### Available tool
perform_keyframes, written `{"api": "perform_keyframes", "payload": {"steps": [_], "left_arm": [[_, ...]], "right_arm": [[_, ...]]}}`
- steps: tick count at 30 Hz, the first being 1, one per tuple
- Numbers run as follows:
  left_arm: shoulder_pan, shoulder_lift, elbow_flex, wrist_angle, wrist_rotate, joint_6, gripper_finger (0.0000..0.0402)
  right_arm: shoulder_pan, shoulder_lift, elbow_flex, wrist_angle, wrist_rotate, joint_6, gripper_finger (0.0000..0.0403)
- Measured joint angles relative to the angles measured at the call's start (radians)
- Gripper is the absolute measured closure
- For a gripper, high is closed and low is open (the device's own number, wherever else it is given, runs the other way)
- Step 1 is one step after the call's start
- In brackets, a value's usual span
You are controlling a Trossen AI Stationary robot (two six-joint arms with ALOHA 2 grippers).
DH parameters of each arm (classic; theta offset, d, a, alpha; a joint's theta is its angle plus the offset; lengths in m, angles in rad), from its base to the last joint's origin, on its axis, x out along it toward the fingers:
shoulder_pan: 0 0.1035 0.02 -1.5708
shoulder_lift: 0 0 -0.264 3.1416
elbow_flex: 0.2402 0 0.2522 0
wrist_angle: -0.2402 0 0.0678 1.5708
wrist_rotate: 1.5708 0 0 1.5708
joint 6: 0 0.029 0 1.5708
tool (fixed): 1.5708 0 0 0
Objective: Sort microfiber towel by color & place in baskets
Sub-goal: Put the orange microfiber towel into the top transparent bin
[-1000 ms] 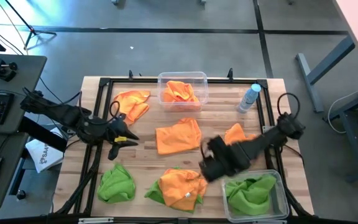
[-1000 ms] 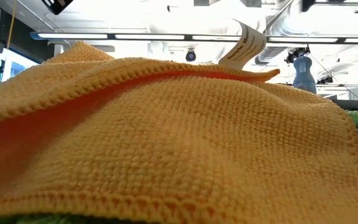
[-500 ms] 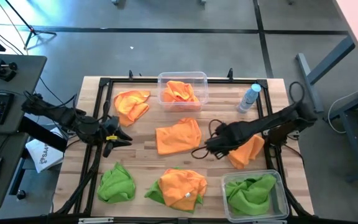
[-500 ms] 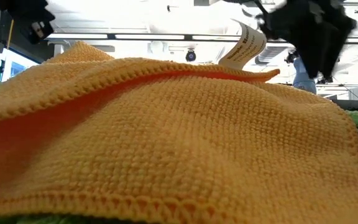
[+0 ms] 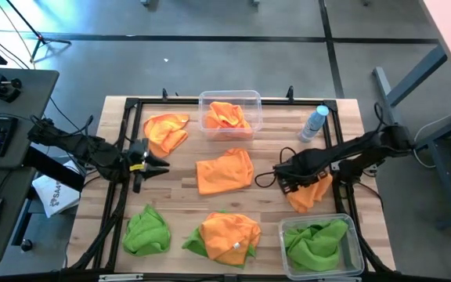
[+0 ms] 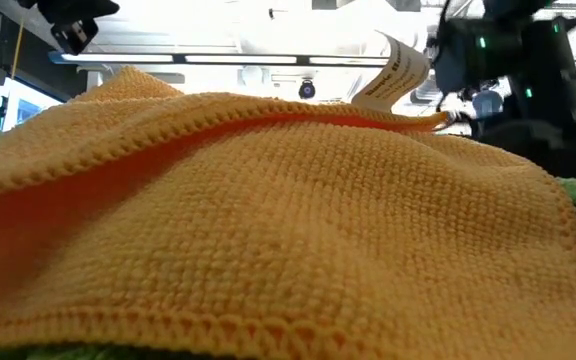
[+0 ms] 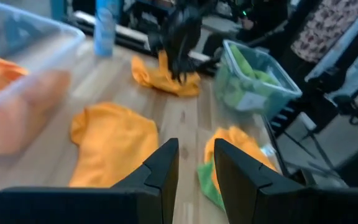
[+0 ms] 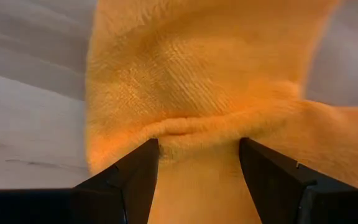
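Orange towels lie at the far left (image 5: 167,129), in the middle (image 5: 225,171) and, on top of a green one, at the near edge (image 5: 229,235). A green towel (image 5: 147,229) lies near left. The far tub (image 5: 210,98) holds orange cloth. The near right tub (image 5: 352,227) holds green cloth (image 5: 315,243). My right gripper (image 5: 290,178) is open and down on the right-hand orange towel (image 5: 312,196). My left gripper (image 5: 153,162) hovers over bare wood at the left, its fingers a little apart and holding nothing. My right gripper (image 8: 197,155) comes at the right-hand orange towel from above, pointing down. Its two fingers (image 8: 138,174) stand wide apart on the cloth, with a raised fold (image 8: 194,127) bunched between them. The towel lies on the table.
A clear bottle with a blue cap (image 5: 313,124) stands at the far right. A black frame (image 5: 131,106) runs round the table. The low view is filled by the near orange towel (image 6: 268,230). Bare wood shows between the middle towel and my right gripper.
My right gripper has moved from beside the near right tub toward the far edge, then right, onto the right-hand orange towel. It has stayed open. My left gripper has stayed over the left of the table.
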Motion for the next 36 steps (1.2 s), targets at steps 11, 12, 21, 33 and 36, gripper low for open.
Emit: {"api": "perform_keyframes", "payload": {"steps": [11, 12, 21, 33, 36], "left_arm": [[0.0, 0.001, 0.0, 0.027, -0.089, 0.101, 0.0312], [0.0, 0.001, -0.001, 0.032, -0.103, 0.101, 0.0312], [0.0, 0.019, -0.001, 0.087, -0.251, 0.064, 0.0312], [0.0, 0.214, -0.001, 0.263, -0.293, 0.049, 0.0312], [0.001, 0.266, -0.001, 0.301, -0.295, 0.049, 0.0312]], "right_arm": [[-0.008, -0.003, -0.14, 0.222, 0.019, 0.031, 0.0211], [-0.008, -0.002, -0.134, 0.236, 0.05, 0.028, 0.0226], [-0.008, -0.003, -0.045, 0.448, 0.183, -0.178, 0.0388], [-0.087, -0.151, 0.289, 0.323, 0.389, -0.608, 0.0394], [-0.14, -0.149, 0.373, 0.339, 0.397, -0.717, 0.0398]]}}
